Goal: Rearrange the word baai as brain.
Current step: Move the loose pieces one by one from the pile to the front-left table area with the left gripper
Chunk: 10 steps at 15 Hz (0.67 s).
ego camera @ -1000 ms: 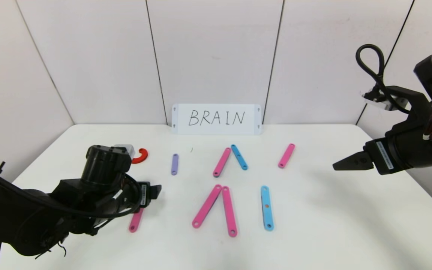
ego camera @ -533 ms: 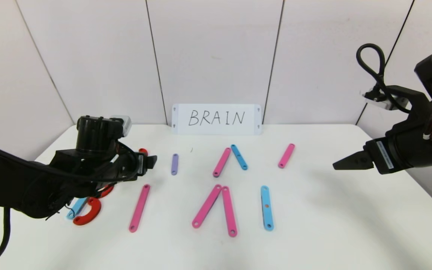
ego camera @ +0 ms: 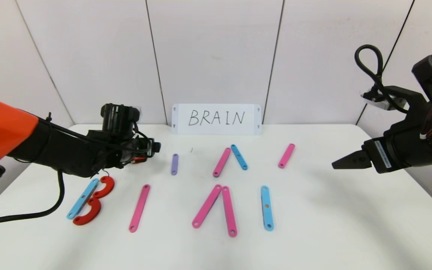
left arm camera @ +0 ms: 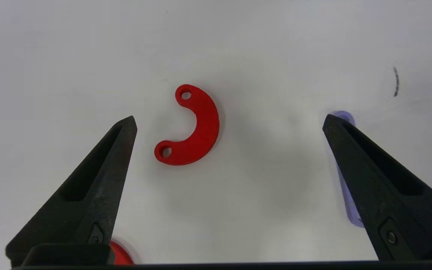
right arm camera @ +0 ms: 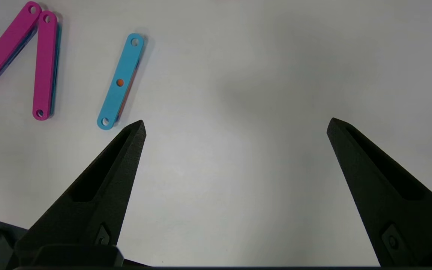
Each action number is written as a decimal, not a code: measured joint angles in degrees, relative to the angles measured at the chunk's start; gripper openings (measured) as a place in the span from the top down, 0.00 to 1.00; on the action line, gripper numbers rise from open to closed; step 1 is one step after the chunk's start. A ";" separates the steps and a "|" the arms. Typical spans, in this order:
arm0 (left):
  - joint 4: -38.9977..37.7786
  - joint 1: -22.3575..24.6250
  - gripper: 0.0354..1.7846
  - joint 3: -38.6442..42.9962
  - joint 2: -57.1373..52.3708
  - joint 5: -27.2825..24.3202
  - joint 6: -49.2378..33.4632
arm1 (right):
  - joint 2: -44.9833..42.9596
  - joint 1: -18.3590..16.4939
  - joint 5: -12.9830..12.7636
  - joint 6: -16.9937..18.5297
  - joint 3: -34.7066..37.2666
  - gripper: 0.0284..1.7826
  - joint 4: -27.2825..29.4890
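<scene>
The word lies across the table's front: a B of a blue strip (ego camera: 83,198) and two red curves (ego camera: 103,186), a lone pink strip (ego camera: 139,208), two pink strips (ego camera: 206,206) meeting at the top, and a blue strip (ego camera: 266,207). My left gripper (ego camera: 155,147) is open and empty, hovering over a loose red curve (left arm camera: 195,127) that lies flat nearer one finger. That curve is mostly hidden under the arm in the head view. A purple strip (ego camera: 174,164) lies beside it, partly behind the other finger (left arm camera: 369,180). My right gripper (ego camera: 345,161) is open and empty at the right.
A white card (ego camera: 216,119) with handwritten BRAIN stands against the back wall. Behind the word lie a pink strip (ego camera: 221,162) and a blue strip (ego camera: 239,156) meeting at the top, and a lone pink strip (ego camera: 286,155). The right wrist view shows bare table under the right gripper (right arm camera: 236,120).
My left arm has swung from the front left toward the back, uncovering the B and the lone pink strip, and now hangs over the loose red curve. The right arm has barely moved.
</scene>
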 joint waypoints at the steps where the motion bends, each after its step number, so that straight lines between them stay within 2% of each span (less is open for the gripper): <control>1: 0.72 0.74 0.03 -1.82 1.79 -0.02 0.00 | 0.15 0.05 -0.02 0.00 0.05 0.05 -0.02; 4: 1.96 2.04 0.03 -5.18 6.06 -0.05 0.05 | 0.63 0.20 -0.07 0.05 0.20 0.05 -0.61; 10: 3.04 2.58 0.03 -6.80 8.77 -0.13 -0.26 | 1.19 0.30 -0.24 0.07 0.44 0.05 -1.49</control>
